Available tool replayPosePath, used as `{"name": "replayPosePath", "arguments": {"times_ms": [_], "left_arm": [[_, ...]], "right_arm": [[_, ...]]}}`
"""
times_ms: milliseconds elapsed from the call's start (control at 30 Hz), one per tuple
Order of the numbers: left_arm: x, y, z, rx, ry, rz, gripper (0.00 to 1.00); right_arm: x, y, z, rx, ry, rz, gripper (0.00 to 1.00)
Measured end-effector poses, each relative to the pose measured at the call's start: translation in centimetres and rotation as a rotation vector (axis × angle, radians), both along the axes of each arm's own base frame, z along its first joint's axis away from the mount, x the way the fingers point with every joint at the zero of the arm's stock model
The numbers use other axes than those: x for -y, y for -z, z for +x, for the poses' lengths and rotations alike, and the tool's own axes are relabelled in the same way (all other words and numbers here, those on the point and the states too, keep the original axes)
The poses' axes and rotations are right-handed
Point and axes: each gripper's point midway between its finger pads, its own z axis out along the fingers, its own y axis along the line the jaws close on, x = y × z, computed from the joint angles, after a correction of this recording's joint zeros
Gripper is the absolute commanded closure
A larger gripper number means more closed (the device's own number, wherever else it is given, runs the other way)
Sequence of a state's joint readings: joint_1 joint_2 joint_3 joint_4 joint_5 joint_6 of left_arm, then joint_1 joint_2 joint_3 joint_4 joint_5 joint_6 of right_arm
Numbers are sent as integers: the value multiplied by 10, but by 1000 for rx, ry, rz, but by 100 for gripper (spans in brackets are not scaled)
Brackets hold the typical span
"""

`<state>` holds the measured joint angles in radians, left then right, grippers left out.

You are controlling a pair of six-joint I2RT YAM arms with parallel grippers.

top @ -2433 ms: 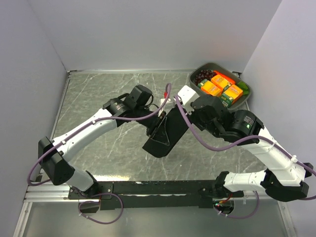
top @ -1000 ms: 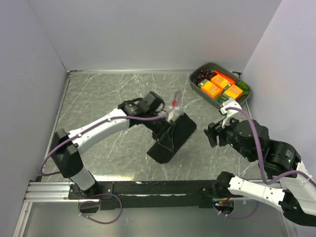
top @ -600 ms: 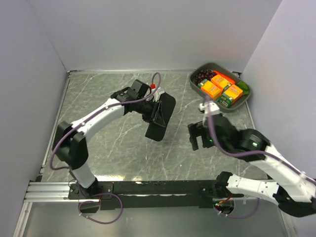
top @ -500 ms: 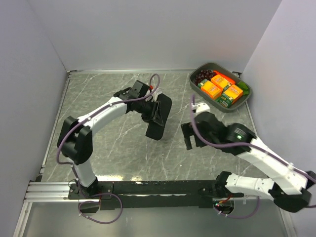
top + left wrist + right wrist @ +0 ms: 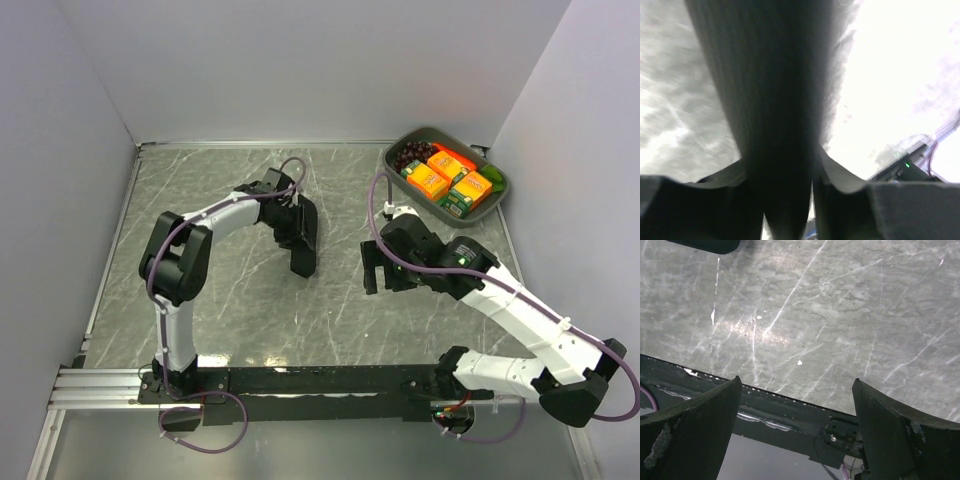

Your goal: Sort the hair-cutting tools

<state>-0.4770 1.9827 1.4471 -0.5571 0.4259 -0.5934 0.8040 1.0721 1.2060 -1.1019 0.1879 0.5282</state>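
The hair-cutting tools are out of view in every frame. A flat black zip case (image 5: 304, 245) stands edge-on above the marble table, left of centre. My left gripper (image 5: 296, 220) is opening around its upper part. In the left wrist view the case (image 5: 775, 90) fills the space between the dark fingers (image 5: 690, 200) of the left gripper (image 5: 782, 167). My right gripper (image 5: 371, 268) hovers a hand's width to the right of the case, open wide and empty. In the right wrist view the right gripper (image 5: 796, 382) frames bare table, with a corner of the case (image 5: 705, 245) at the top left.
A grey bin (image 5: 502, 186) with orange and green packets and dark grapes sits at the back right corner. The black base rail (image 5: 790, 412) runs along the near table edge. Walls close in the table on the left, back and right.
The left arm has swung the case left and back, turning it from flat to edge-on. The right arm has come down and its jaws have spread wide.
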Motion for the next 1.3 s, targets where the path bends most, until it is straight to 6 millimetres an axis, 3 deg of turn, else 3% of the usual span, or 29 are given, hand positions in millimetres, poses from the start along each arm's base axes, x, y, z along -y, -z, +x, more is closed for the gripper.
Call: {"name": "replayPosePath", "arguments": {"times_ms": [100,133,267,300,433,533,767,933,1067,1300], "left_arm": [[-6,9,8,-10,-26,26,42],[-8,9,11,-5,-33,31,28],[-11,3,22,26,-49,44,18],[-12,1,24,34,-52,49,1],[-20,-8,30,62,-73,98,1],[-34,-27,34,109,-112,162,1],[-85,-122,35,350,-271,281,0],[-122,-173,11,508,-392,281,1],[-135,-186,-2,575,-435,253,1],[-139,-180,-9,640,-435,224,3]], "right_arm": [[-2,1,1,-2,4,11,0],[-2,1,1,-4,5,11,0],[-3,6,3,-18,12,-3,0],[-4,7,4,-23,14,-9,0],[-2,14,11,-39,30,-32,0],[1,18,18,-52,54,-45,0],[5,7,50,-22,117,-42,0],[11,-19,79,78,161,-35,0],[12,-39,100,133,191,-41,0],[9,-48,123,149,209,-82,0]]}}
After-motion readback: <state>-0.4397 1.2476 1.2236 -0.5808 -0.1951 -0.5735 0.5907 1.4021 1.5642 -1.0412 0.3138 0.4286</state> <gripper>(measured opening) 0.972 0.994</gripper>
